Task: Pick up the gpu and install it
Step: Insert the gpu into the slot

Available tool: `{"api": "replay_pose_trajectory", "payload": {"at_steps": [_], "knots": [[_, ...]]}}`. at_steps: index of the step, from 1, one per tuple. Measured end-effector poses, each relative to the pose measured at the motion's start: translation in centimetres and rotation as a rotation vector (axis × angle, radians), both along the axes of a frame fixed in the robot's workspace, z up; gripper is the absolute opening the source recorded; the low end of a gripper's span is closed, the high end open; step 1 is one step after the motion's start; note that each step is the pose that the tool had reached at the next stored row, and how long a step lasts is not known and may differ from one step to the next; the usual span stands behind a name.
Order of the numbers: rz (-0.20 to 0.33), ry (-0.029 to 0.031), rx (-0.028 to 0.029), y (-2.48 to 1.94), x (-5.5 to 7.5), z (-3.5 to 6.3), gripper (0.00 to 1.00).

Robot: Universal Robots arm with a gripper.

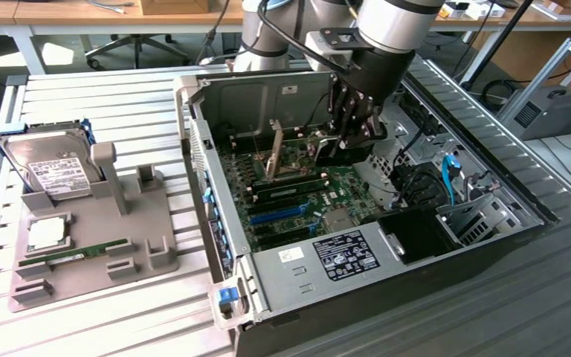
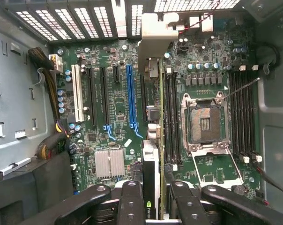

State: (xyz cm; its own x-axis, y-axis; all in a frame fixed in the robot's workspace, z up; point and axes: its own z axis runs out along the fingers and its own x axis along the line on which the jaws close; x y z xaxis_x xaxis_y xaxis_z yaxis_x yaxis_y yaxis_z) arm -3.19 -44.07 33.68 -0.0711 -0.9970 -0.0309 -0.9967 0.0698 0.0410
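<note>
Wrist view: my pincer (image 2: 155,190) is clamped on the gpu (image 2: 151,161). One black finger (image 2: 132,199) sits on each face and the card stands on edge between them. The gpu's long axis runs straight out from the pincer toward the vented rear wall (image 2: 62,21). Its silver bracket (image 2: 153,40) is at the far end, close to that wall. The card lies parallel to the blue slot (image 2: 130,93) and just beside it, on the side toward the memory slots (image 2: 171,117) and the CPU socket (image 2: 204,123). So the card is lined up lengthwise with the slots but offset sideways from the blue one. I cannot tell whether its lower edge touches the board or hangs above it.

Exterior view: the arm reaches down into the open case (image 1: 256,93), with the pincer low over the motherboard (image 1: 296,193), near the middle. I can't make out the card's outline under the fingers here. Well apart, at the exterior view's left, a grey holder (image 1: 87,282) carries the hard drive (image 1: 50,169). My judgement: the pickup is done, and whether the card is seated is unclear.
</note>
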Motion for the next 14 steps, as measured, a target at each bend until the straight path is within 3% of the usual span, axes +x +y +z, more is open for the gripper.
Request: {"api": "replay_pose_trajectory", "payload": {"at_steps": [14], "knots": [[0.000,0.0000,0.0000,0.00,-1.9,-0.05,0.27]]}}
